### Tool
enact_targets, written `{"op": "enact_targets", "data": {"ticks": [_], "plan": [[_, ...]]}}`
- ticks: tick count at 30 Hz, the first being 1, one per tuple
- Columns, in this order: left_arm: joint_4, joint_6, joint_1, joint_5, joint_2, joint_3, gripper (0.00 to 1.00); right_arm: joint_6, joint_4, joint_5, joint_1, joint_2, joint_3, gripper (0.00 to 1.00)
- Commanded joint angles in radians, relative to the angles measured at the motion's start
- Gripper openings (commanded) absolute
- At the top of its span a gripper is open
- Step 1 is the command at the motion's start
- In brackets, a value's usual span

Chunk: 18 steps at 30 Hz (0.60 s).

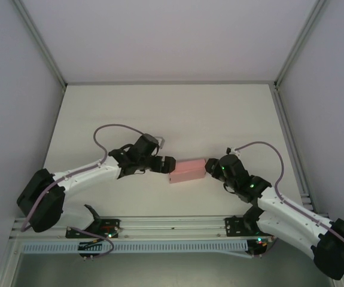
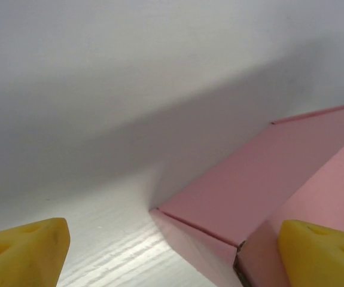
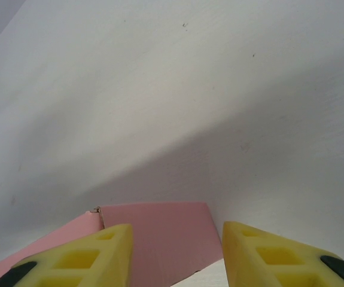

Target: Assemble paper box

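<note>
Closest to my left wrist lens are two yellow fingertips (image 2: 25, 251), one in each bottom corner of that view, so the left gripper (image 2: 172, 254) stands wide. Bare white table lies between the left-hand tip and the paper box (image 2: 261, 179); the other tip overlaps the pink card. A folded corner of the box points in between them. On the right wrist view, the right gripper (image 3: 177, 251) is at a middling gap with the box's end between its fingers; I cannot tell whether they pinch it. From overhead the box lies flat on the table (image 1: 172, 113), about midway between the left and right edges and nearer the near edge than the far one. The left gripper meets its left end and the right gripper its right end.
</note>
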Motion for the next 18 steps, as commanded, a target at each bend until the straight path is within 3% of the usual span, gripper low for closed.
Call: {"op": "enact_targets", "data": {"ticks": [1,3,9,11,14,18], "plan": [[0.087,-0.015,-0.004,0.093,-0.009,-0.079,0.82,-0.001,-0.151,-0.030,0.014,0.029,-0.059,0.43],[0.130,-0.019,-0.002,0.090,-0.009,-0.130,0.72,-0.012,-0.125,-0.033,0.014,0.029,-0.074,0.43],[0.301,-0.001,-0.006,0.125,0.025,-0.238,0.57,-0.078,0.038,-0.086,0.015,0.030,-0.150,0.40],[0.381,0.032,-0.027,0.113,0.030,-0.283,0.47,-0.107,0.090,-0.090,0.015,0.023,-0.177,0.39],[0.475,0.093,-0.084,0.003,0.027,-0.351,0.39,-0.142,0.141,-0.085,0.015,-0.004,-0.215,0.38],[0.581,0.179,-0.150,-0.135,0.032,-0.429,0.38,-0.201,0.203,-0.094,0.015,-0.033,-0.254,0.36]]}}
